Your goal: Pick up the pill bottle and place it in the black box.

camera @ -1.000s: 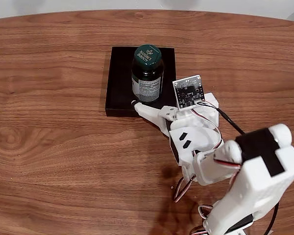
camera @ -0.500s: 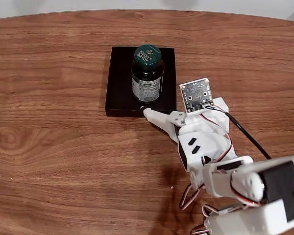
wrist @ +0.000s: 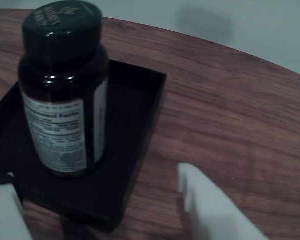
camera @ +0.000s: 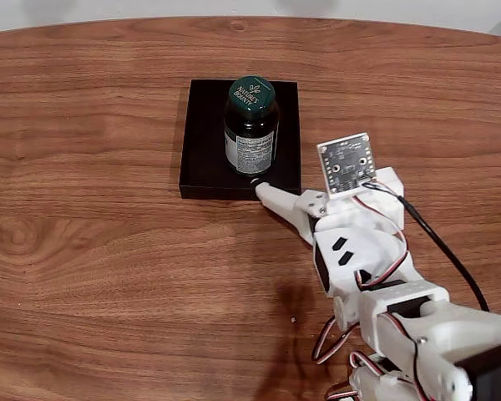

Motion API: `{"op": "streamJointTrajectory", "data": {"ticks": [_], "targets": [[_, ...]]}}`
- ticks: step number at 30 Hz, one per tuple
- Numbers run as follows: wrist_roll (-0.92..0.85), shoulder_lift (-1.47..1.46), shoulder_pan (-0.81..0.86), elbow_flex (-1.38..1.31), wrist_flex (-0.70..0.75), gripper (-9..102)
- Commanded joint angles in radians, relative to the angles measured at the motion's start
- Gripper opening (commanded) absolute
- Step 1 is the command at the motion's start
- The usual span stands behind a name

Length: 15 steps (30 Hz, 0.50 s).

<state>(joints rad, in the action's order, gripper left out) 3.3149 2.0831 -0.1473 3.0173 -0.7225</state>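
1. Wood-grain table (camera: 92, 242) fills the fixed view, and the black box (camera: 202, 159) lies on it a little above the middle of the picture. The pill bottle (camera: 250, 129) stands upright inside the black box, toward its right half and close to its near wall, with the green cap facing the camera and the pale label turned toward the arm. The white arm (camera: 376, 276) reaches in from the lower right of the black box, a small circuit board standing on its wrist. The gripper (camera: 271, 196) sits just off the box's near right corner; one white finger (camera: 280, 200) ends at the box's near edge, just below the bottle, and nothing is held. From this view one cannot tell how far apart the fingers stand.

2. Dim and bluish, the wrist view shows the pill bottle (wrist: 65, 95) upright in the black box (wrist: 135, 125), well inside its walls, with the label facing the camera. Two white fingertips show at the bottom, one (wrist: 5, 215) at the box's near edge and the other (wrist: 210, 205) over bare table to the right of the box. The gripper (wrist: 97, 200) is spread wide, apart from the bottle.
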Motion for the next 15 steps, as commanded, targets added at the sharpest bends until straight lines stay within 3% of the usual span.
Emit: {"op": "streamJointTrajectory", "data": {"ticks": [1,15], "targets": [[0.014,0.141,0.032,-0.009,0.12,35],[0.063,0.739,0.107,0.011,0.923,21]]}}
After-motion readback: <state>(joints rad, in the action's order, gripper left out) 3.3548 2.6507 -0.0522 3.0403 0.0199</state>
